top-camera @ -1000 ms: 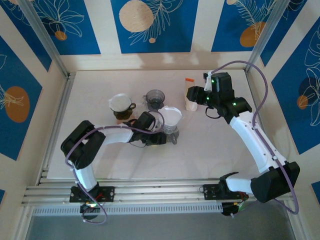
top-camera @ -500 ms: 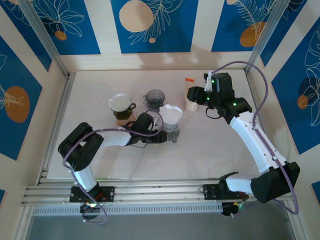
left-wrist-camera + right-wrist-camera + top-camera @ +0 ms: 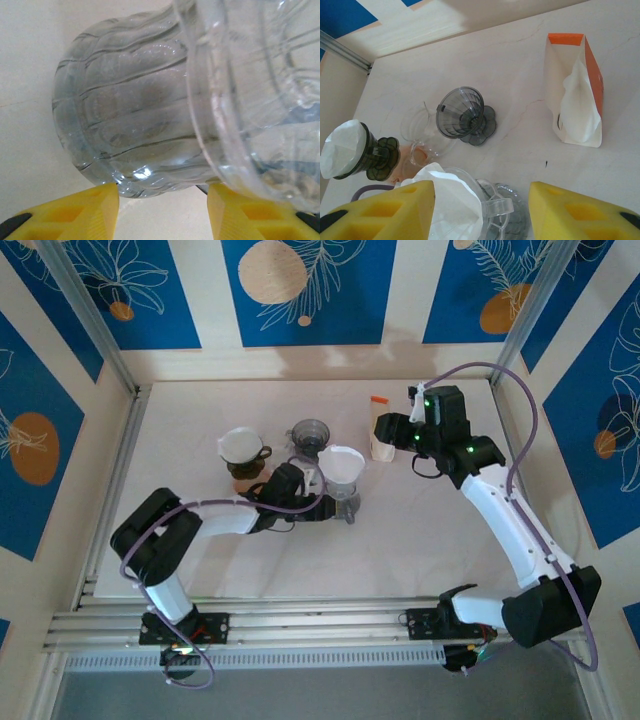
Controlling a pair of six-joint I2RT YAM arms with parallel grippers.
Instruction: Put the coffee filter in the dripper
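A clear glass dripper (image 3: pixel 346 502) stands mid-table with a white paper coffee filter (image 3: pixel 342 466) sitting in its cone. In the right wrist view the filter (image 3: pixel 451 202) fills the dripper (image 3: pixel 517 220) from above. My left gripper (image 3: pixel 322 503) is low at the dripper's left side, open. In the left wrist view the ribbed base of the dripper (image 3: pixel 135 115) sits just ahead of the gap between the yellow fingers (image 3: pixel 95 210), and it looks tilted. My right gripper (image 3: pixel 393 430) hovers open at the back right, above the table, with nothing in it (image 3: pixel 481 191).
An orange and white filter box (image 3: pixel 575 95) stands at the back right, next to the right gripper. A grey dripper (image 3: pixel 465 115) is behind the clear one. A dark dripper with its own filter (image 3: pixel 243 448) sits on a cup at the left. A clear glass cup (image 3: pixel 417 131) stands between them.
The left arm has drawn its elbow leftward and its gripper has edged toward the back, closer along the dripper's base. The dripper has shifted slightly. The right arm has not moved.
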